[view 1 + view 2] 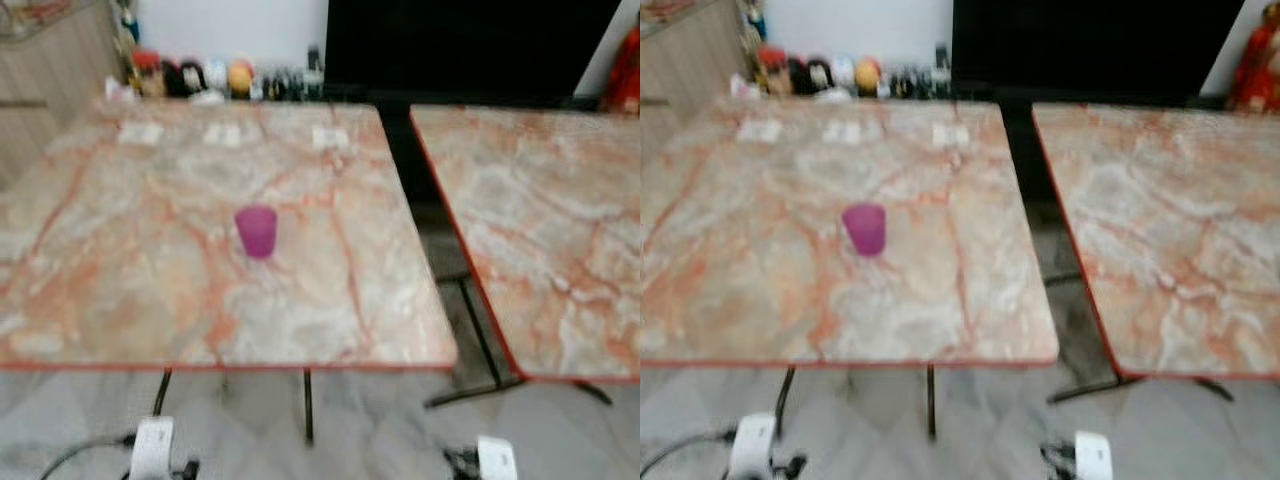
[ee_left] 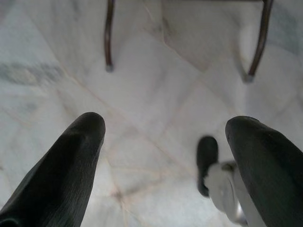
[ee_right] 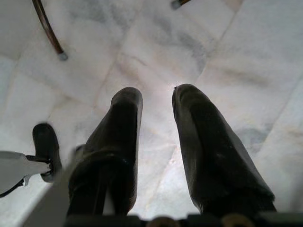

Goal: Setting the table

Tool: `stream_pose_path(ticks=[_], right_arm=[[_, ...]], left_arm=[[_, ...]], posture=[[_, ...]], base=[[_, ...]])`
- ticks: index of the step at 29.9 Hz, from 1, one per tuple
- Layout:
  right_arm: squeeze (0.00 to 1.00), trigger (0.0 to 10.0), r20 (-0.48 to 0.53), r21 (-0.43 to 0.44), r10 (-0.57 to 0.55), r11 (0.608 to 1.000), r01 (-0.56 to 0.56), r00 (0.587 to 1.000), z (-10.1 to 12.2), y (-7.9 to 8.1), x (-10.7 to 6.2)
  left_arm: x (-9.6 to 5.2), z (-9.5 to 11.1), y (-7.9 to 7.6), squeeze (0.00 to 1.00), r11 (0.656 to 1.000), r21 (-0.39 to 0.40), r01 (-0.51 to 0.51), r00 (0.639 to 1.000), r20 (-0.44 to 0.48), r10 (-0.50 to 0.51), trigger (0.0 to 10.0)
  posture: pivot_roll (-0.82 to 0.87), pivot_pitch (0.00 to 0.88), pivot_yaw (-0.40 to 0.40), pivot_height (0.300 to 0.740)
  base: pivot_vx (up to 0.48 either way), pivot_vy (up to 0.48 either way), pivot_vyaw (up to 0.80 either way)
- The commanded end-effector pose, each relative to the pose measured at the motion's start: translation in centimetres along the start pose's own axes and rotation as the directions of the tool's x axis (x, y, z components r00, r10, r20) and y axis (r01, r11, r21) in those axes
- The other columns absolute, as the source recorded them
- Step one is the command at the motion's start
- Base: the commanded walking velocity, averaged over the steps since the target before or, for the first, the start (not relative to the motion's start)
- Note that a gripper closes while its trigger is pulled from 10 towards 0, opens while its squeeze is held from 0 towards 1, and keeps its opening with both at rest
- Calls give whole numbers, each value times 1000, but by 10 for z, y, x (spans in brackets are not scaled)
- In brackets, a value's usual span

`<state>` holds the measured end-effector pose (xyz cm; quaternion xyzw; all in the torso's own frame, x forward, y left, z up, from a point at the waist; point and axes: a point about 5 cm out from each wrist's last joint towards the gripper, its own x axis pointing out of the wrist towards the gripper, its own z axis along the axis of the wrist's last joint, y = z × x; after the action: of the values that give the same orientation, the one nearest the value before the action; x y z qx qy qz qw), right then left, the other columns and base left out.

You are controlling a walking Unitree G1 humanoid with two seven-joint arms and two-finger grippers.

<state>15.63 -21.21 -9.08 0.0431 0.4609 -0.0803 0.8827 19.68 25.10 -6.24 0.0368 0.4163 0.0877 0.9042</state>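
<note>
A purple cup (image 1: 256, 231) is standing upright near the middle of the left desk (image 1: 120, 290), whose marbled top is edged in red. A second desk (image 1: 560, 240) is sitting to the right, apart from the first across a narrow gap. Small white cards (image 1: 330, 137) are lying along the far edge of the left desk.

Both arms are hanging low at the near edge, pointing down at the pale marble floor (image 2: 156, 94). The left gripper (image 2: 165, 127) is holding its jaws spread wide and empty. The right gripper (image 3: 157, 97) is keeping its jaws slightly parted, pinching nothing.
</note>
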Motion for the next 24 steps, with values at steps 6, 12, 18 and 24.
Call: stream_pose_path(ticks=[6,12,18,24], right_arm=[[0,10000,-24,24,-11,1000,12,1000,-7,-1,-1],[0,10000,-20,25,19,1000,-18,1000,-3,22,2],[0,10000,-18,28,27,999,-27,999,-2,30,2],[0,10000,-27,33,17,999,-16,999,-4,29,2]], left_arm=[[-1,-8,-6,0,1000,3,19,1000,-24,-19,10000],[0,-3,-7,0,1000,17,25,1000,-16,-25,10000],[1,6,-7,0,995,70,68,997,38,-70,10000],[-7,17,26,0,998,39,39,981,189,-46,10000]], posture=[[91,17,-45,740],[97,18,-42,740],[101,19,-36,740],[124,30,-27,740]], base=[[0,0,0],[0,0,0],[0,0,0],[0,0,0]])
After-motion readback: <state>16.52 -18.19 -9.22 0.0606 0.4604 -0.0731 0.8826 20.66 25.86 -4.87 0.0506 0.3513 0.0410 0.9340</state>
